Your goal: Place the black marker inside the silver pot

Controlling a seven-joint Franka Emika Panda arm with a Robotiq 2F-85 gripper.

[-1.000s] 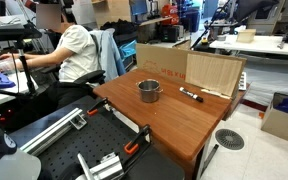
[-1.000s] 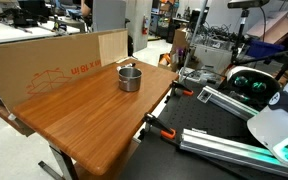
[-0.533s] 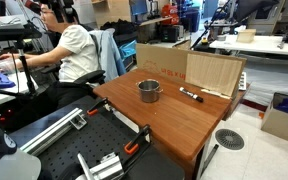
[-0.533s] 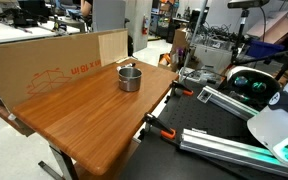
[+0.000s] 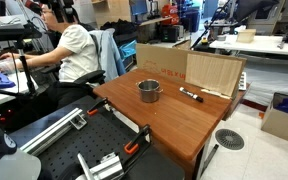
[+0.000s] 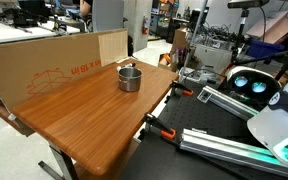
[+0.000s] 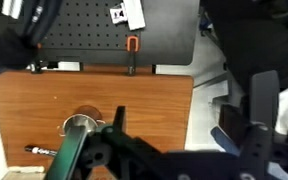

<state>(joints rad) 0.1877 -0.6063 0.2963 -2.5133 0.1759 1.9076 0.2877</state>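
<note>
The silver pot [image 5: 149, 91] stands upright on the wooden table [image 5: 169, 125], near its middle. It shows in both exterior views [image 6: 130, 78] and in the wrist view [image 7: 81, 125]. The black marker [image 5: 191, 96] lies flat on the table beside the pot, a short gap away. In the wrist view it lies at the lower left [image 7: 39, 150]. My gripper [image 7: 189, 110] shows in the wrist view and one exterior view. Its fingers are spread wide and empty, high above the table's edge and well away from the pot and the marker.
Cardboard panels [image 5: 214, 70] [image 6: 44, 60] stand along the table's back edge. Orange clamps [image 5: 134, 147] [image 7: 132, 45] sit on the edge of a black perforated board [image 7: 104, 30]. A person [image 5: 74, 50] sits at a desk beyond the table. A vent [image 5: 229, 139] lies on the floor.
</note>
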